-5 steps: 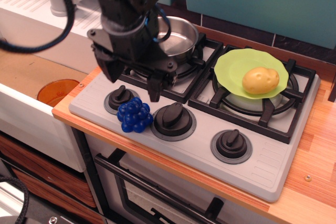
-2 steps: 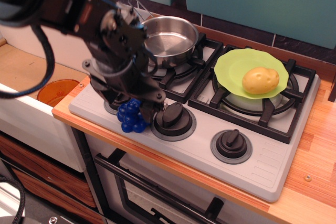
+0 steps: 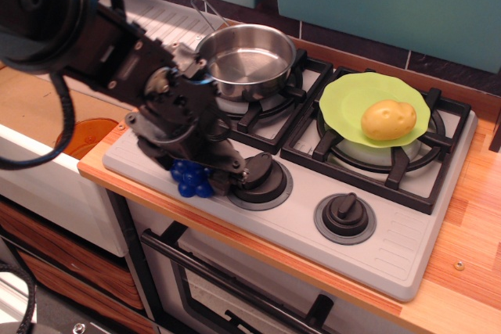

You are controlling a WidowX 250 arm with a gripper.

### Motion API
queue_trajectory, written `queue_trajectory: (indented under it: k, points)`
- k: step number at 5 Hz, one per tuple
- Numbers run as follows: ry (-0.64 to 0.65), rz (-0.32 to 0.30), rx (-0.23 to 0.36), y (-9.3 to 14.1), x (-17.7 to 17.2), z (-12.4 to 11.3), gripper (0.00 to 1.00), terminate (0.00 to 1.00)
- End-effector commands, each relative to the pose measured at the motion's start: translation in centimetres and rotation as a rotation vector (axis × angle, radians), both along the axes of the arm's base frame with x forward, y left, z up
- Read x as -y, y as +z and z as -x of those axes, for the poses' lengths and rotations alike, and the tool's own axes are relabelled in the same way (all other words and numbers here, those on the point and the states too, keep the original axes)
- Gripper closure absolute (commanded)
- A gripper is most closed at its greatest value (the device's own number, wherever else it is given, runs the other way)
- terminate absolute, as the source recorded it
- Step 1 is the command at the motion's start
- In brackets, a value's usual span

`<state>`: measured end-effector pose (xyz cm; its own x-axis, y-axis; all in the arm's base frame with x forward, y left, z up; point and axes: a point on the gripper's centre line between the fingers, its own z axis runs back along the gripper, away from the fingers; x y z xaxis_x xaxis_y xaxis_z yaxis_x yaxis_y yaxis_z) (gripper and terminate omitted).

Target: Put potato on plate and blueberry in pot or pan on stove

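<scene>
**Gripper low over the blueberry at the stove's front edge**

The gripper (image 3: 196, 174) is down at the front left of the stove (image 3: 391, 252), its black body covering the upper part of the blueberry (image 3: 190, 180). Only the lower berries of the deep-blue cluster show beneath it, resting on the grey panel near the front rim. The fingers are apart, one on each side of the cluster, though whether they already grip it cannot be told from this angle.

Just right of the blueberry sits the middle knob (image 3: 262, 177), partly overlapped by the gripper's edge. The right knob (image 3: 344, 215) stands clear, further along the same panel. The left knob is hidden under the arm.

Behind the gripper, on the left burner, stands the pot (image 3: 250, 59), shiny steel with low walls, a thin wire handle rising from its far side. Nothing shows inside it but the bright metal floor.

On the right burner lies the plate (image 3: 352, 99), lime green with a wavy rim, and the potato (image 3: 388, 120) rests on its right half, pale yellow and lumpy.

The arm (image 3: 86, 33) reaches in from the upper left, thick and black, with a cable looping down its side. Beneath it, left of the stove and lower, an orange dish (image 3: 78, 137) shows partly. The stove sits on a wooden counter (image 3: 470, 224).
</scene>
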<state>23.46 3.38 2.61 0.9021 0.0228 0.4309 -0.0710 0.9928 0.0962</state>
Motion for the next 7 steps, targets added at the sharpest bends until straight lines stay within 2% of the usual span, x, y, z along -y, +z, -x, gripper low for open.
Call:
queue_trajectory:
  k: [1, 3, 4, 5, 6, 7]
  points:
    - [0.021, 0.001, -0.007, 1.5, 1.2, -1.9, 1.0, 0.0]
    - [0.027, -0.034, -0.105, 7.6, 1.3, -4.3, 1.0, 0.0]
    - [0.018, -0.044, -0.151, 10.4, 0.8, -6.9, 1.0, 0.0]
    - [-0.018, -0.045, -0.164, 11.7, -0.7, -10.8, 1.0, 0.0]
    - [-0.062, -0.03, -0.167, 11.5, -2.2, -13.6, 1.0, 0.0]
    - [-0.091, -0.008, -0.154, 9.6, -3.1, -15.9, 1.0, 0.0]
